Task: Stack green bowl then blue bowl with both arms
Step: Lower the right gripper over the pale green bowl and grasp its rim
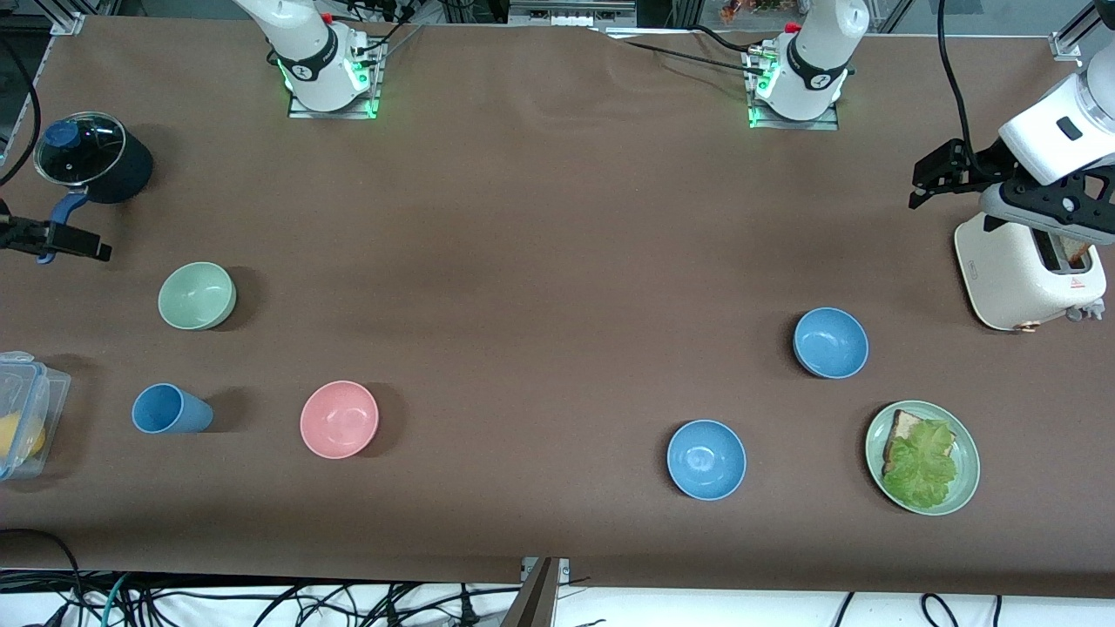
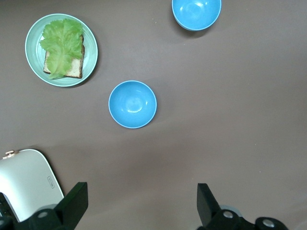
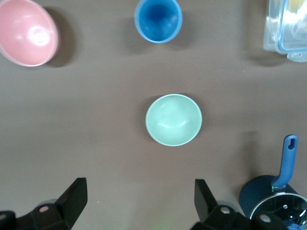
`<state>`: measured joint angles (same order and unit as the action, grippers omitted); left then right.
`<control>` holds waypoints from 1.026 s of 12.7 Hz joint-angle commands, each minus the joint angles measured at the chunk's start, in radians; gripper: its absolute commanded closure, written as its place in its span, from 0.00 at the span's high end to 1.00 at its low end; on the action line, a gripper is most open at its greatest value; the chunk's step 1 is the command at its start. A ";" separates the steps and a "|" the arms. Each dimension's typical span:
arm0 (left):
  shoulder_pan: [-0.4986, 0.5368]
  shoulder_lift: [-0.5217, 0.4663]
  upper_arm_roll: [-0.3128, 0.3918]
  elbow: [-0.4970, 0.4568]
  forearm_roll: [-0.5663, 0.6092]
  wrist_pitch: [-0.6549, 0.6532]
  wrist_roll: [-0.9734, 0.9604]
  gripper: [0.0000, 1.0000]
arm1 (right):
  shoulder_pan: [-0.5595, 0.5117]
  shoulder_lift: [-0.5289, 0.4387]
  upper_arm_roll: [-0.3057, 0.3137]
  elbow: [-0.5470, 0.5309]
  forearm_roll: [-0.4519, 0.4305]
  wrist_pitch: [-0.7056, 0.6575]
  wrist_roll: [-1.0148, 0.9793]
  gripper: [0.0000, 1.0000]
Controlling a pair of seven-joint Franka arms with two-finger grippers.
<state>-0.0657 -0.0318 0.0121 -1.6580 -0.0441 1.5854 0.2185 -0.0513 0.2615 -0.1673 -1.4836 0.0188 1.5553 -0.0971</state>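
The pale green bowl [image 1: 197,296] sits upright toward the right arm's end of the table; it also shows in the right wrist view [image 3: 173,120]. Two blue bowls stand toward the left arm's end: one [image 1: 830,342] [image 2: 132,104] farther from the front camera, one [image 1: 706,459] [image 2: 196,12] nearer. My right gripper [image 1: 87,246] [image 3: 139,199] is open and empty, up over the pot's handle, apart from the green bowl. My left gripper [image 1: 932,181] [image 2: 141,201] is open and empty, up beside the toaster, apart from both blue bowls.
A pink bowl [image 1: 339,419] and a blue cup [image 1: 170,409] stand nearer the front camera than the green bowl. A lidded dark pot [image 1: 91,157], a clear plastic box [image 1: 26,418], a white toaster [image 1: 1028,270] and a green plate [image 1: 965,488] with toast and lettuce are also here.
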 commanded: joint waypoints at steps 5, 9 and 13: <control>-0.002 0.012 0.000 0.030 0.004 -0.025 -0.007 1.00 | -0.041 0.195 -0.003 0.000 -0.008 0.054 -0.015 0.99; -0.002 0.010 0.000 0.030 0.003 -0.025 -0.007 1.00 | -0.099 0.281 -0.003 -0.010 0.000 0.126 -0.105 0.99; -0.002 0.012 0.000 0.030 0.004 -0.025 -0.007 1.00 | -0.136 0.351 -0.001 -0.038 0.039 0.209 -0.180 0.99</control>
<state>-0.0657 -0.0314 0.0122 -1.6573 -0.0441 1.5840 0.2185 -0.1644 0.6025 -0.1775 -1.4970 0.0251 1.7290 -0.2351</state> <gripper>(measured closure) 0.000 0.009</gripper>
